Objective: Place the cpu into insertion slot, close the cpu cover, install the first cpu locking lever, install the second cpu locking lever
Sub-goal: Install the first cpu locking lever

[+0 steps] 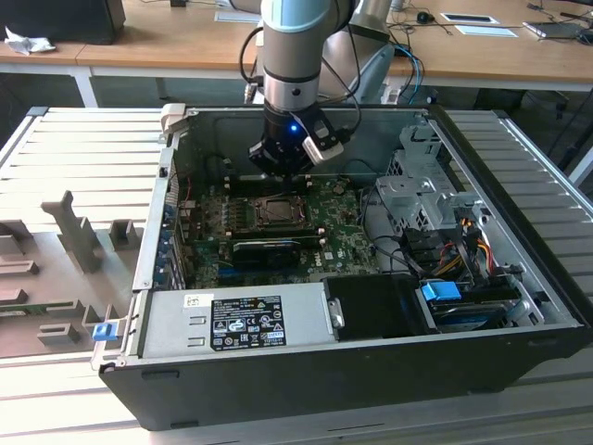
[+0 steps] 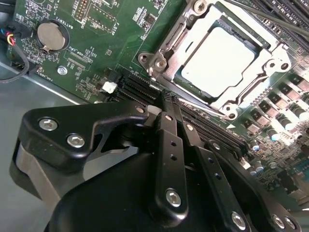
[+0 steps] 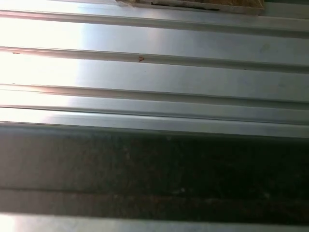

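Observation:
In the second wrist view the cpu [image 2: 218, 60] lies flat in the insertion slot [image 2: 155, 62], its pale silver face showing through the cut-out of the cpu cover [image 2: 264, 72]. The cover lies down over the chip. A thin metal lever rod [image 2: 205, 108] runs along the socket's near edge. My gripper [image 2: 165, 100] is shut, its black fingertips pressed together just beside that edge, close to the rod; I cannot tell whether they touch it. In the exterior view the gripper [image 1: 278, 170] hangs inside the open computer case, just behind the socket [image 1: 275, 211].
Long black card connectors [image 2: 137, 87] and a coin battery [image 2: 50, 35] lie near the fingertips. A black card [image 1: 269, 248], the power supply [image 1: 236, 320], a drive cage [image 1: 417, 190] and cables [image 1: 454, 250] crowd the case. The first wrist view faces a ribbed metal surface [image 3: 154, 77].

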Controlling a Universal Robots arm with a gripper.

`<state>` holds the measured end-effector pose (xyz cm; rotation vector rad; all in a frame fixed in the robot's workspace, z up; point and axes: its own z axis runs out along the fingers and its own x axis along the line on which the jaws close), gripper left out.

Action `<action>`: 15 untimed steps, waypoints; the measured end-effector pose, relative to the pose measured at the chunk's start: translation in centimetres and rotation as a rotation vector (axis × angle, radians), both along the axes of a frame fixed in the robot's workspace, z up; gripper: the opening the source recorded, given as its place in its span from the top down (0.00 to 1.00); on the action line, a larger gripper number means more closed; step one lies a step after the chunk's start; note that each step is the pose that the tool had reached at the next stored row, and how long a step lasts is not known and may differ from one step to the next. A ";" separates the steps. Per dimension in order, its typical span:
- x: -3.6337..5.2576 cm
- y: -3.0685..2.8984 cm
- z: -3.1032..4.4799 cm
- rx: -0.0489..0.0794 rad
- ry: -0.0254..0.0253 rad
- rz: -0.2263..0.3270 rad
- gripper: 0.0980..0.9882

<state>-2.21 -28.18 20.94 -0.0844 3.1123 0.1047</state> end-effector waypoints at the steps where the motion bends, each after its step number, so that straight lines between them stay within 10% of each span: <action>1: 0.01 0.00 -0.08 0.000 0.0000 0.000 0.99; 15: 0.10 -0.26 -0.78 -0.002 0.0001 0.000 0.99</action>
